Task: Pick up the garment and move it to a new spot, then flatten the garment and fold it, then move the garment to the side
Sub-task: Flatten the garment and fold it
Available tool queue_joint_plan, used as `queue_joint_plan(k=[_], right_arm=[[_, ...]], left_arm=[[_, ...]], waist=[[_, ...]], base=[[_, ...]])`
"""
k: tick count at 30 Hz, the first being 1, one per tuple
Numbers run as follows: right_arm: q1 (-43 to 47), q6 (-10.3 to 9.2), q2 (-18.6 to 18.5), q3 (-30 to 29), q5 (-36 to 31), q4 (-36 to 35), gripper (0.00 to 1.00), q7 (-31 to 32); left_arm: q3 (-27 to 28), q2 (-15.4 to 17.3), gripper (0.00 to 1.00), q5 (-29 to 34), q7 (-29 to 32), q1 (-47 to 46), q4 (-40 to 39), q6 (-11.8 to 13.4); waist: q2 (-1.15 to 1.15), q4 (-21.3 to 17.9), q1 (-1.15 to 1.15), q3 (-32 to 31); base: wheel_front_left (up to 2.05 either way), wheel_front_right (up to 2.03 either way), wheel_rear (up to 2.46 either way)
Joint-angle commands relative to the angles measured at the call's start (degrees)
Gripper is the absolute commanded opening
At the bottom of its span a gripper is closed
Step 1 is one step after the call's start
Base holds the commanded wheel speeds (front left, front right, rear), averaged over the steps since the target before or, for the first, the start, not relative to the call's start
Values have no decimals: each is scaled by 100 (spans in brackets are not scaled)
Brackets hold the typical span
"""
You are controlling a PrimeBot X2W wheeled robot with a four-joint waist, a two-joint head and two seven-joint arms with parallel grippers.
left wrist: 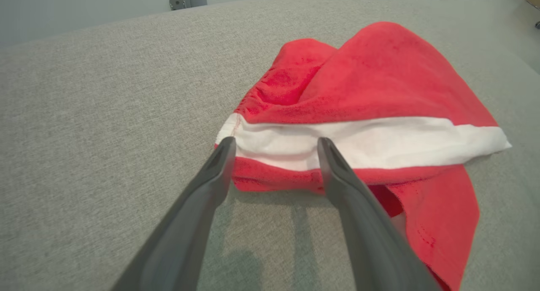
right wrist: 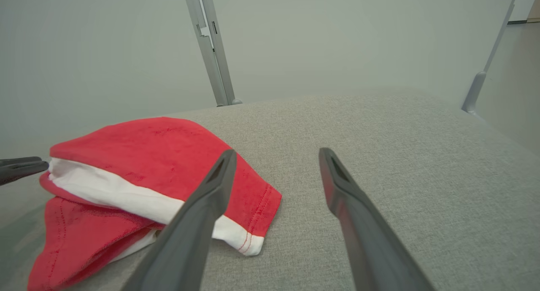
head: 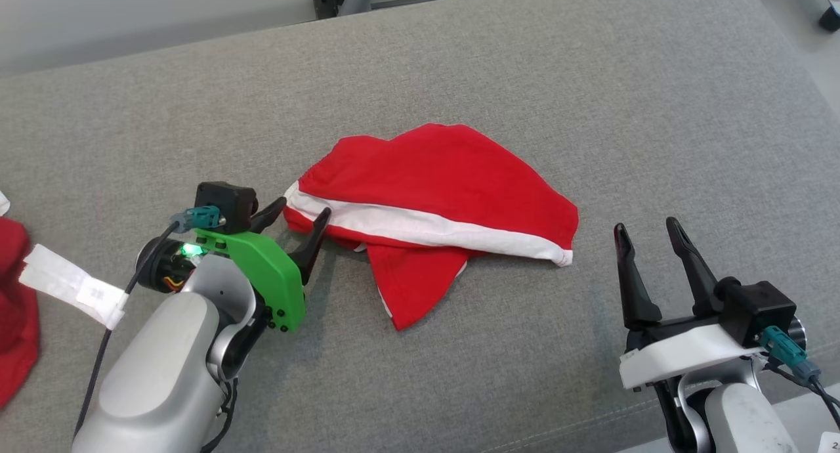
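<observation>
grey fabric surface (head: 590, 98), pale wall (right wrist: 337, 38), metal post (right wrist: 211, 50) behind. red-white garment (head: 433, 197) crumpled mid-surface; left fingers (head: 314, 239) spread wide at its white band, holding nothing; right fingers (head: 631, 276) wide, empty, nearby.

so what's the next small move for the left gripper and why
Probably ease the left gripper forward and shut it on the near edge of the garment. Its jaws stand open with the fingertips right at the end of the white stripe, nothing is held, and the garment lies crumpled. The right gripper is open and apart from it.
</observation>
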Motion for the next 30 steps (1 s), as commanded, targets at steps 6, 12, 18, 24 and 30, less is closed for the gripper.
queue_joint_plan(k=[6, 12, 18, 24, 30], right_arm=[[-35, -5, 6, 11, 89, 163, 100, -86], [92, -6, 5, 175, 225, 384, 100, -66], [63, -6, 5, 423, 393, 869, 100, -2], [-324, -5, 2, 610, 531, 1592, 100, -119], [-1045, -5, 0, 734, 754, 2545, 100, -259]], left_arm=[[-62, 112, 100, -69, -169, -343, 546, -81], [-182, 139, 0, -171, -398, -496, 799, -121], [-343, 174, 0, -131, -614, -593, 770, -122], [-463, 182, 0, -105, -774, -539, 644, -126], [-550, 151, 0, -39, -926, -562, 566, -122]], waist=[[0, -208, 0, 213], [0, -206, 0, 263], [0, -92, 0, 312], [0, 47, 0, 354], [0, 182, 0, 408]], base=[[0, 0, 0], [0, 0, 0], [0, 0, 0], [0, 0, 0], [0, 0, 0]])
